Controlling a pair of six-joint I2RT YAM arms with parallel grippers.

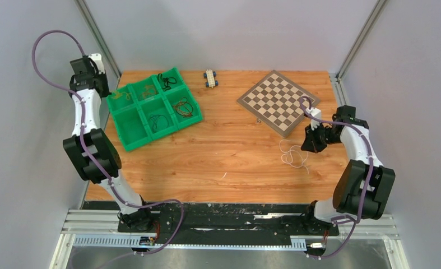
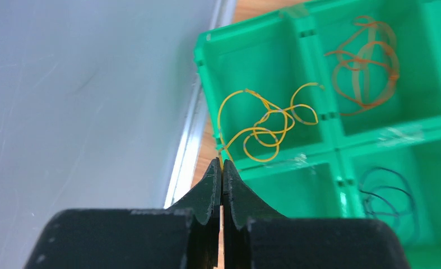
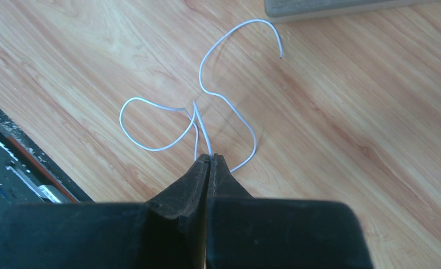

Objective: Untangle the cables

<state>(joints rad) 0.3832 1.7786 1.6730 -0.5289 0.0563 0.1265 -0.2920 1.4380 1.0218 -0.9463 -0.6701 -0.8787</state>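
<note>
Left gripper [image 2: 222,165] pinches yellow cable [image 2: 219,115] in green tray [image 2: 246,56]; right gripper [image 3: 211,159] pinches white cable [image 3: 202,130].

Bright, even, diffuse light; faint soft shadow under white cable [image 3: 257,21] on surface [image 3: 347,140]; pale glare on tray [image 2: 397,134]; wrist-view foregrounds blurred.

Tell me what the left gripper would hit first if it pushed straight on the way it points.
Probably the rim of the green tray, right ahead of the shut left gripper; beyond it the yellow cable, whose end seems pinched at the tips. Depth is unclear.
</note>
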